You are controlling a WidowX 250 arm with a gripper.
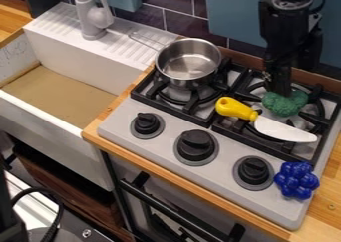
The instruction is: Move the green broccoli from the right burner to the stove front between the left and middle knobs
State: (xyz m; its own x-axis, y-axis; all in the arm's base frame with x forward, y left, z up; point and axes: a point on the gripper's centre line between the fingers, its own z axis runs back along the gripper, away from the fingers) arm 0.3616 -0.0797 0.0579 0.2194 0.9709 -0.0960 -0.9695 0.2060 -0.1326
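Presently, the stove (268,201) bears a metal pot (188,65), a yellow-handled knife (286,129) and, just behind it, green broccoli (285,104) beneath the gripper (278,90). Jaw state: I cannot tell. Broccoli judged light, probably firm; best taken across its rounded crown.

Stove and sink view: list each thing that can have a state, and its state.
Gripper: pointing down, at the broccoli
Broccoli: whole
Knife: lying flat
Pot: upright, uncovered
Tap: not running
Knobs: settings unclear
Oven door: closed
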